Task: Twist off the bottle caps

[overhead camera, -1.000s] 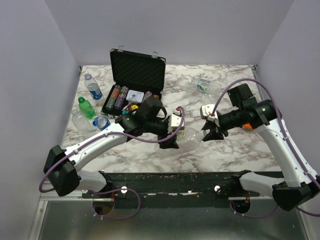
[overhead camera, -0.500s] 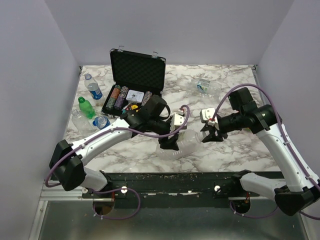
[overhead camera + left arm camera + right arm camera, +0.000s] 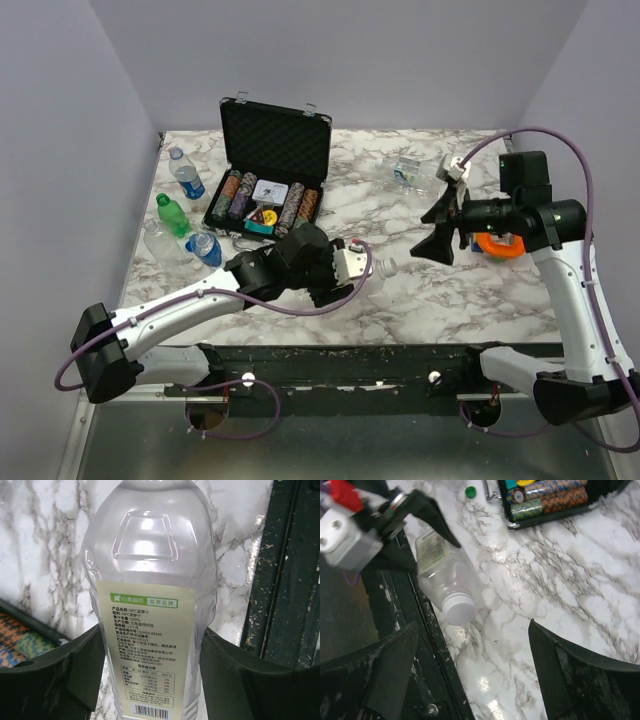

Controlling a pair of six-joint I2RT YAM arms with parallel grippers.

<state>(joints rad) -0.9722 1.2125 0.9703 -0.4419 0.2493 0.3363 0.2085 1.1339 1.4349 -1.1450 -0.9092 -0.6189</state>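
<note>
A clear bottle [image 3: 152, 570] with a pale label is held sideways above the table's front part, and my left gripper [image 3: 152, 647] is shut on its body, one black finger on each side. From above, this bottle [image 3: 362, 272] points right, with its white cap [image 3: 388, 266] on the neck. The right wrist view looks down on the same bottle [image 3: 445, 575] and its cap [image 3: 458, 609]. My right gripper [image 3: 440, 226] hangs open above the table, up and to the right of the cap. Nothing is between its fingers [image 3: 555, 670].
The open black chip case [image 3: 272, 150] stands at the back centre. Several bottles stand or lie at the left, among them a green one [image 3: 172, 216] and a blue-labelled one [image 3: 187, 179]. Another bottle [image 3: 412, 172] lies back right. An orange thing [image 3: 495, 244] sits under the right arm.
My right gripper has opened, let go at the cap end and drawn back up and to the right. The left arm has drawn the bottle slightly left.
</note>
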